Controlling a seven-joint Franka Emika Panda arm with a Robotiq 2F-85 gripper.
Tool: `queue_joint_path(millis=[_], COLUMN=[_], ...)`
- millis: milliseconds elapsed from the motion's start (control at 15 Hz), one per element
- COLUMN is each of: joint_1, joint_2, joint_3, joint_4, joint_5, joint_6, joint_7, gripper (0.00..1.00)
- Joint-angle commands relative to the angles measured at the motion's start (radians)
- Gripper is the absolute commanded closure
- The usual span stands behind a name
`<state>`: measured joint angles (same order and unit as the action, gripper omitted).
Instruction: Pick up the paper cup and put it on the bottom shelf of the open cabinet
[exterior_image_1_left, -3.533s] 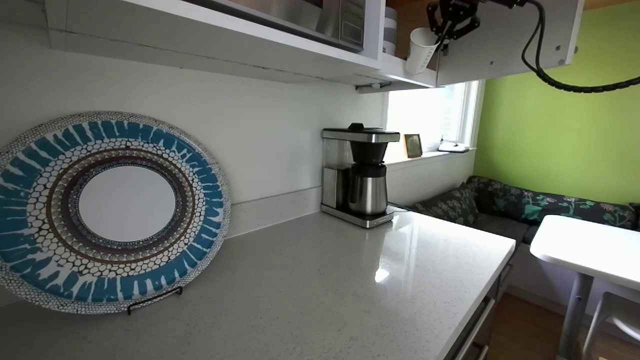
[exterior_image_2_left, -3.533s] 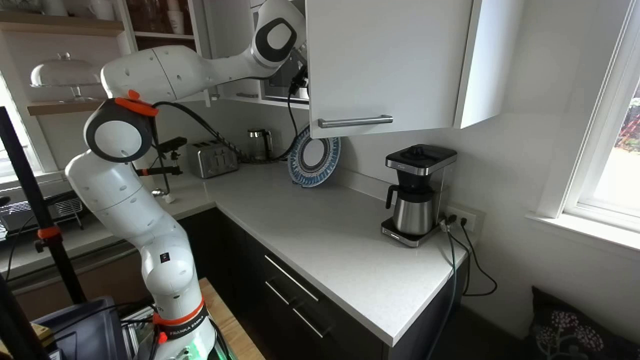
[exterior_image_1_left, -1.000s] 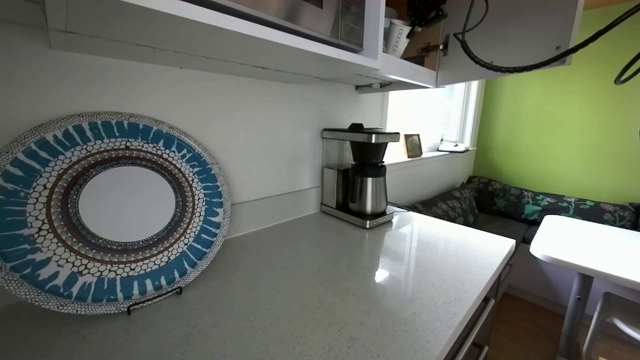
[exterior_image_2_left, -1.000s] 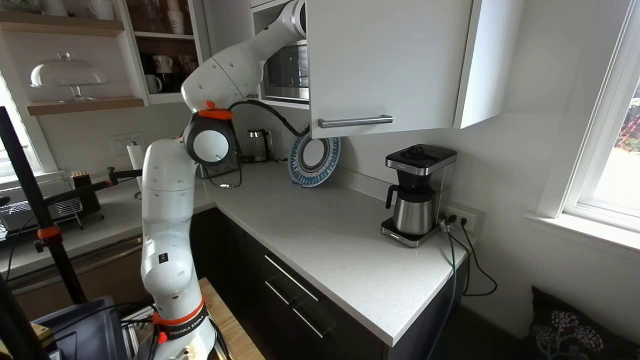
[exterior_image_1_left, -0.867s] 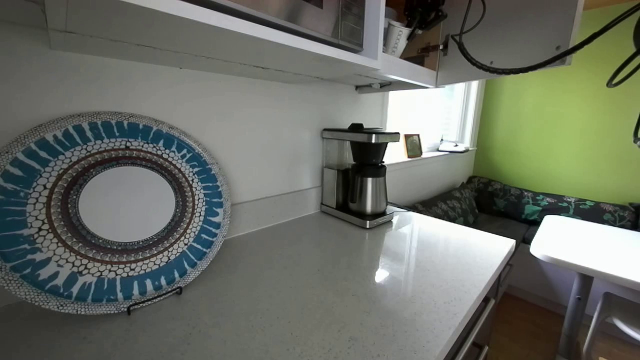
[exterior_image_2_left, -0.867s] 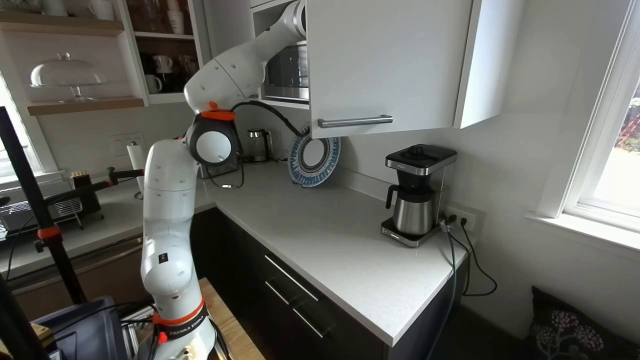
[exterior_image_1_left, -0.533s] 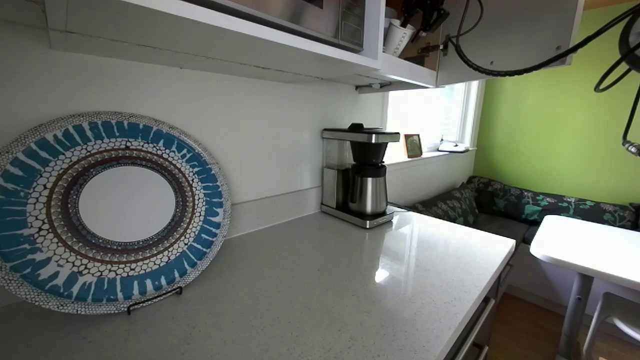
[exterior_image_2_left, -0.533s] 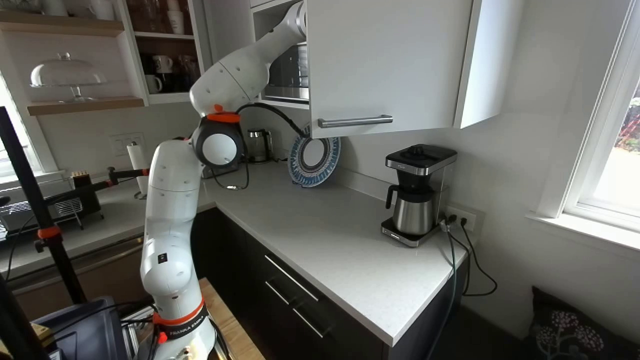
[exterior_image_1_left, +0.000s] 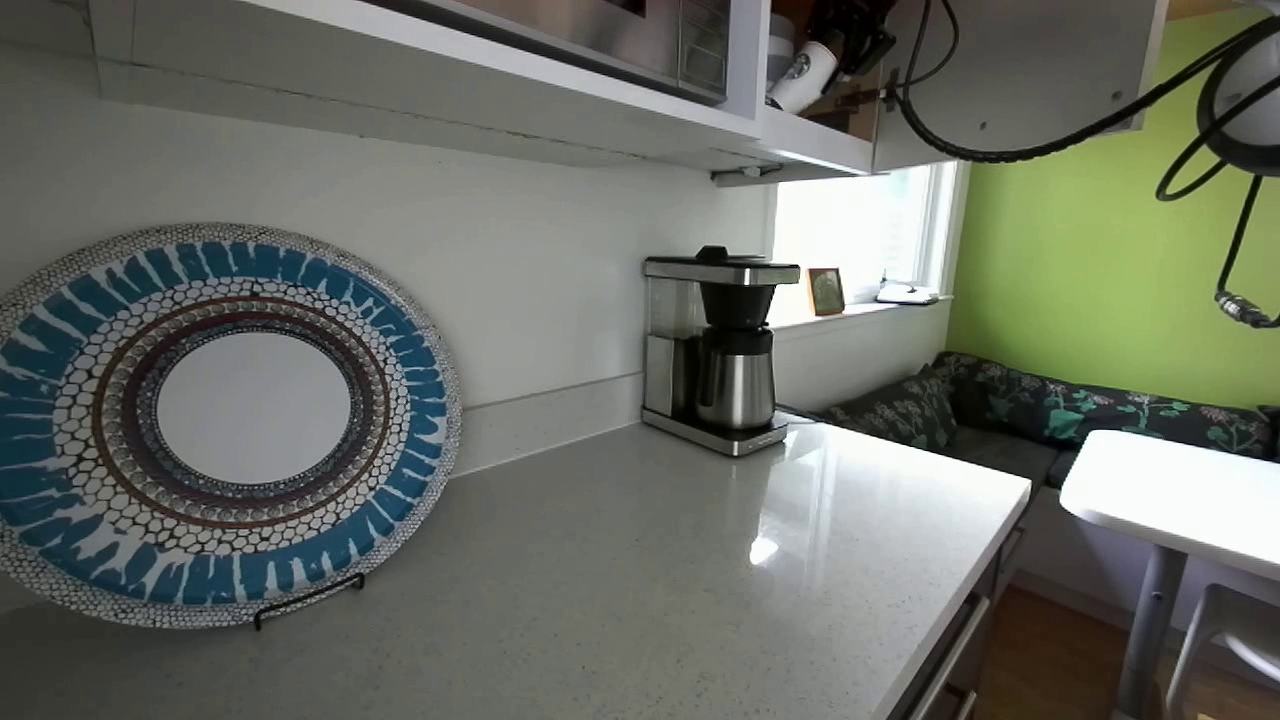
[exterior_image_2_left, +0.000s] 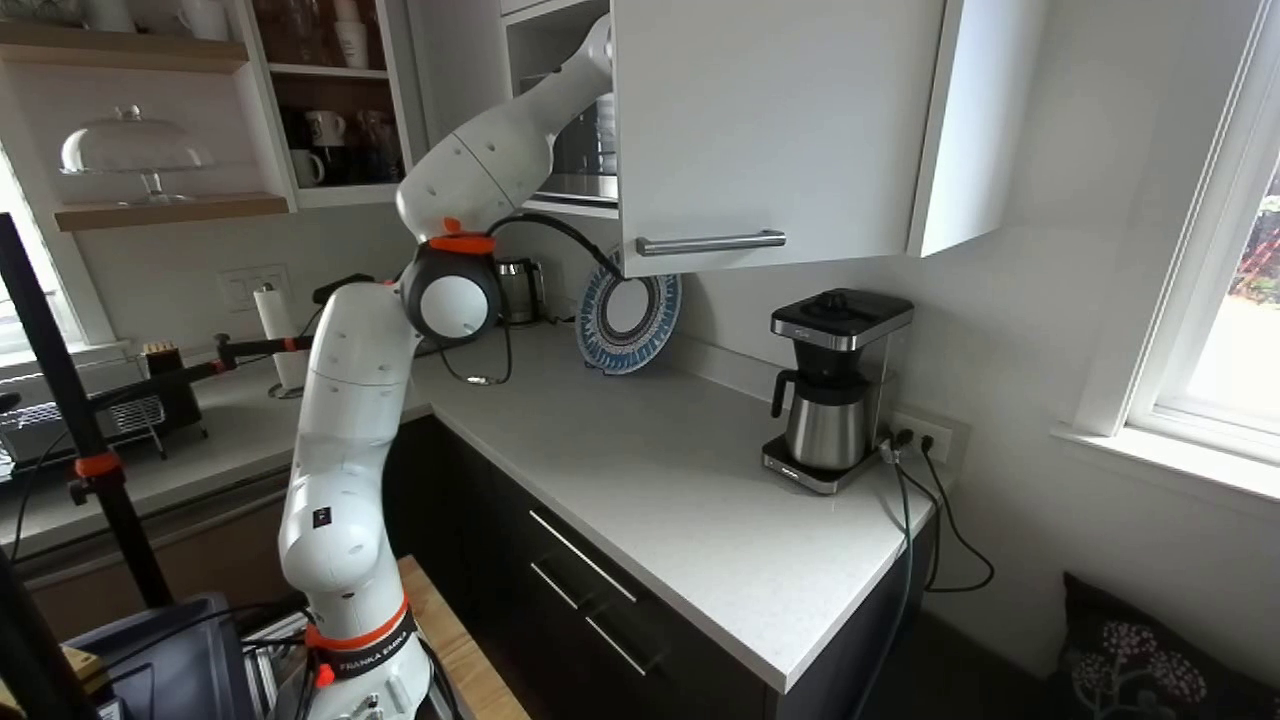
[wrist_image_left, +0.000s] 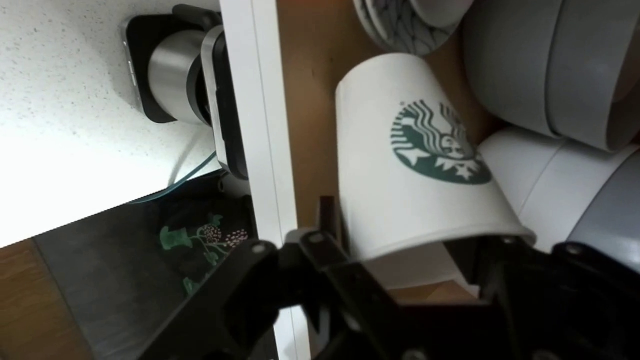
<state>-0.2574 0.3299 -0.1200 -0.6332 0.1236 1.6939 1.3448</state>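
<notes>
Cup (wrist_image_left: 410, 165) just tipped further, appar. resting on btm shelf (wrist_image_left: 311, 125), above back edge of ctr (exterior_image_1_left: 600, 570); your gripper (wrist_image_left: 395, 236) stood spread: release prob. done, upright finish wasn't.

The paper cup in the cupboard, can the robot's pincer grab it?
Probably yes. In the wrist view the pincer is open right at the mouth of the paper cup, with nothing between them. The gray dishes beside it don't seem to block that end.

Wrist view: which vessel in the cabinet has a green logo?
The tapered white paper cup, mid-picture; the gray dishes and patterned dish near it show none.
</notes>
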Motion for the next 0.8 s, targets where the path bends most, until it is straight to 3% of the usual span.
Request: queue_joint_path(millis=[0,67,200,467,600,733], joint_1=[-0.007,-0.003,0.0,0.002,0.006,0.01], joint_2=[0.047,0.051,0.059,0.067,0.072,0.076], joint_3=[0.002,0.001,0.003,0.002,0.002,0.001], joint_4=[0.071,0.078,0.093,0.112,0.119,0.125], joint_5=[0.014,0.009,0.007,0.004,0.0,-0.005], joint_6=[0.0,0.006,0.013,0.022,0.028,0.035], joint_7=[0.036,0.037,0.034,0.035,0.032,0.023], gripper=[0.25,0.47,0.53,0.85,0.96,1.0])
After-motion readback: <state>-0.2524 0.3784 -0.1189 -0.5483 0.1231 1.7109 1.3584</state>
